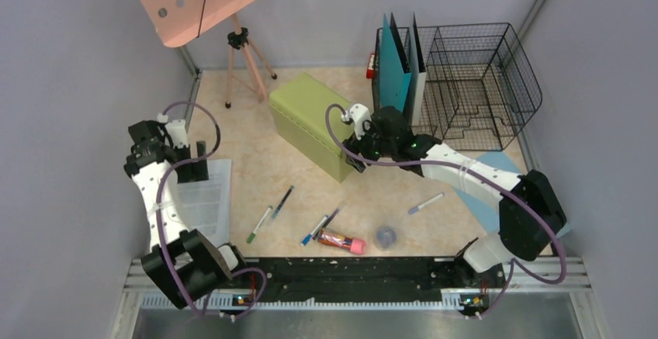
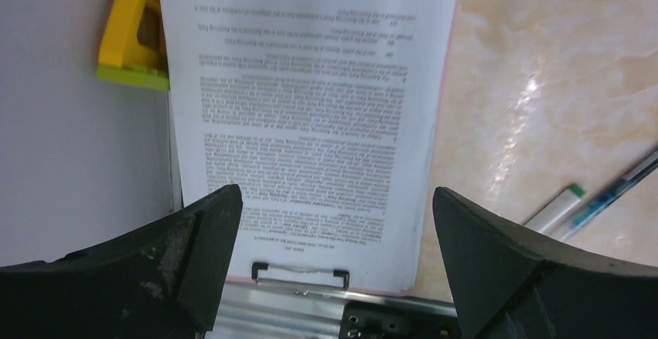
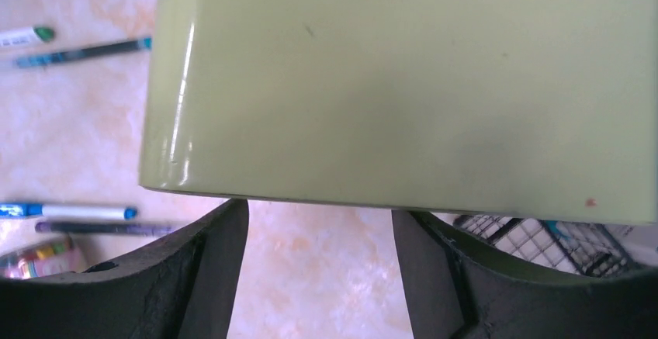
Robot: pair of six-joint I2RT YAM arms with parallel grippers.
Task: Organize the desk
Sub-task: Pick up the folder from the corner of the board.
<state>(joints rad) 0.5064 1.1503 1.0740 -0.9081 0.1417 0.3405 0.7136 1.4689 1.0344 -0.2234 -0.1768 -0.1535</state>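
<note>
Now | left gripper [image 2: 335, 195]: jaws wide, empty, over paper [image 2: 310, 106] | right gripper [image 3: 318, 209]: jaws apart, empty, at green box [image 3: 403, 83] edge

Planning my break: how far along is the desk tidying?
Done: folders upright in the black wire rack. In hand: right gripper open at the edge of the olive-green box; left gripper open over the printed sheet. Left: loose pens, a red-and-pink glue stick and a grey tape roll lie on the beige marble-patterned desk.

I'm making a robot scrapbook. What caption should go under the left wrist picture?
Open left gripper above a printed page, with pens lying on the desk beside it.
</note>
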